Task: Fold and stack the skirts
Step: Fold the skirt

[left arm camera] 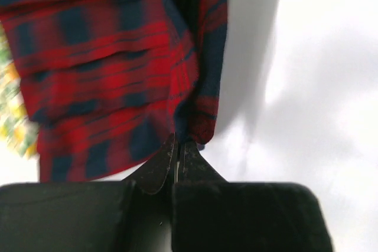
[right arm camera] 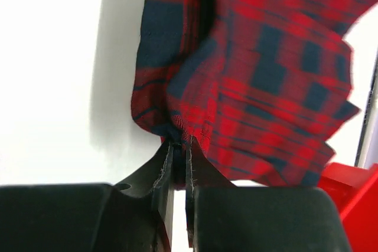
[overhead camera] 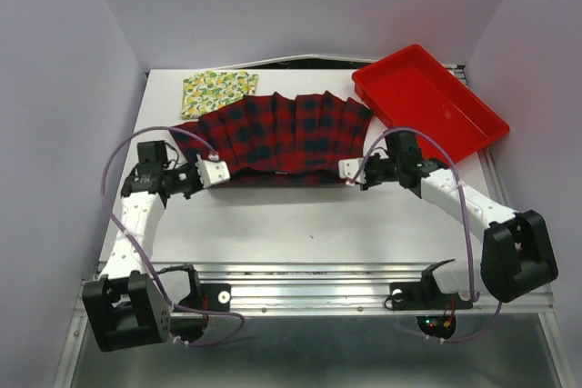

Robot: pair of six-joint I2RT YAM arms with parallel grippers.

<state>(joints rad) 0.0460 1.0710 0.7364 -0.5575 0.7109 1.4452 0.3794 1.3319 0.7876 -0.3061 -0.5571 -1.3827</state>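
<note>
White table (overhead camera: 273, 220) is spread with the plaid skirt (overhead camera: 282, 134); its near corners are pinched by left hand (overhead camera: 216, 170) and right hand (overhead camera: 347, 168); lemon skirt (overhead camera: 218, 90), seemingly folded, lies behind; a level fold-over is needed next.

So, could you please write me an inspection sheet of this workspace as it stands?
Surface: white table, bare in front of the skirts.
Job's things: plaid skirt spread across the middle, pleats fanned out; lemon-print skirt folded at the far left, by the plaid's far corner.
Clutter: red tray angled at the far right corner.
Hands: left hand shut on the plaid skirt's near left corner; right hand shut on its near right corner.
Cables: purple cables loop along both arms.
Surroundings: pale walls on three sides; metal rail along the near edge.
</note>
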